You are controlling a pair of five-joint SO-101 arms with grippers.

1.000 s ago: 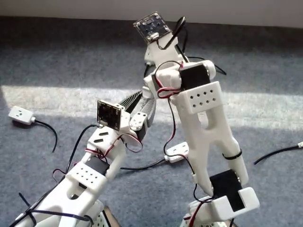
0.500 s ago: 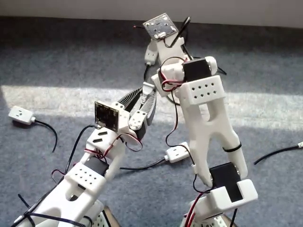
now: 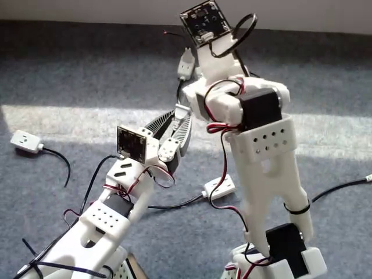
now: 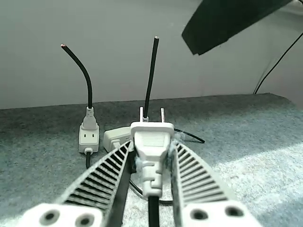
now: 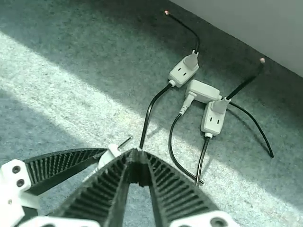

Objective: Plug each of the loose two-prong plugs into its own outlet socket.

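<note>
My left gripper [image 4: 150, 150] is shut on a white two-prong plug [image 4: 148, 134], prongs pointing away toward the wall. In the high view this left gripper [image 3: 176, 123] hovers mid-carpet with the plug [image 3: 181, 110] at its tip. Just beyond lie a white outlet [image 4: 88, 135] with a plug seated in it and a second white outlet block [image 4: 115, 137]. My right gripper [image 5: 138, 164] is shut with nothing in it, hanging right beside the held plug [image 5: 112, 151]. Below it are three outlets [image 5: 182, 71] [image 5: 211, 118] with plugs in them.
A free outlet [image 3: 25, 141] lies at the far left of the carpet and another outlet [image 3: 220, 186] sits between the arms' bases. A black cable [image 3: 342, 186] trails in from the right edge. The wall [image 4: 142, 42] stands close behind the outlets.
The right arm has lifted and swung its wrist up and to the right. The left arm and its plug have stayed in place.
</note>
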